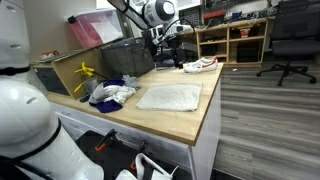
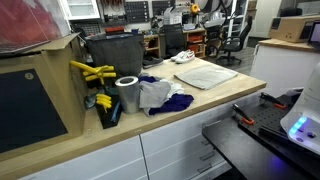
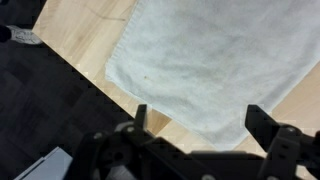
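Pale wooden countertop fills the ground below the wrist camera, and dark floor shows past its edge. The gripper enters from the bottom of the wrist view. Its fingers are spread wide and hold nothing. It hangs clear above the bench, apart from everything on it.

Directly beneath the jaws, and running on ahead of them, lies a white towel. It is spread flat and single-layered, seemingly so that its whole face and edges are exposed from above. The hem just under the fingers runs roughly parallel to the bench edge, with a strip of bare wood between. The cloth looks thin and soft, faintly mottled grey, with one small speck near one corner. Both exterior views show the towel as a smooth rectangle alone on its part of the bench.

Off to one side of the jaws, beyond the bench edge, a white shoe seems to lie on the floor, though the view cuts it off too much to be sure.

Well away from the jaws, at the other end of the bench, a heap of crumpled blue and white cloths sits bunched together. Farther still are yellow clamps, a silvery roll and a dark bin, all pushed back against the clutter.
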{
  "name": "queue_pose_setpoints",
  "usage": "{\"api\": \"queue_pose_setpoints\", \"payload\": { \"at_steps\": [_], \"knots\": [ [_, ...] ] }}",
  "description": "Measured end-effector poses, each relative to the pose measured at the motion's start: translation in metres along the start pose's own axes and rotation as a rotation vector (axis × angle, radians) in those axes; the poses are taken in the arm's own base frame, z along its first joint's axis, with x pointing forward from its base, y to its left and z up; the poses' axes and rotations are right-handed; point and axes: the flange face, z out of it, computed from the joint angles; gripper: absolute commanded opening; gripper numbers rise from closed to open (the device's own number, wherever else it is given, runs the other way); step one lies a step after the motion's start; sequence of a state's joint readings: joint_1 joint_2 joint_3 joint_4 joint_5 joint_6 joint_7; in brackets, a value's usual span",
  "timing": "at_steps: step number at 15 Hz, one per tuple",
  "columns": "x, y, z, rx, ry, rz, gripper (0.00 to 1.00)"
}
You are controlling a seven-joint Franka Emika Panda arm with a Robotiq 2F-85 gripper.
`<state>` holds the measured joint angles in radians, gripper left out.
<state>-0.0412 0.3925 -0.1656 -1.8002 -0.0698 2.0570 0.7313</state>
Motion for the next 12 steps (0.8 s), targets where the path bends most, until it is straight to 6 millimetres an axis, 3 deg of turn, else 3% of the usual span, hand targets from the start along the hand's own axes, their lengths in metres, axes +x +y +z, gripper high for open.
{"api": "queue_pose_setpoints", "payload": {
  "at_steps": [8,12],
  "knots": [
    [0.073,0.042,0.052,0.008,-0.048,0.333,1.0],
    [0.098,0.055,0.071,0.023,-0.076,0.48,1.0]
  ]
}}
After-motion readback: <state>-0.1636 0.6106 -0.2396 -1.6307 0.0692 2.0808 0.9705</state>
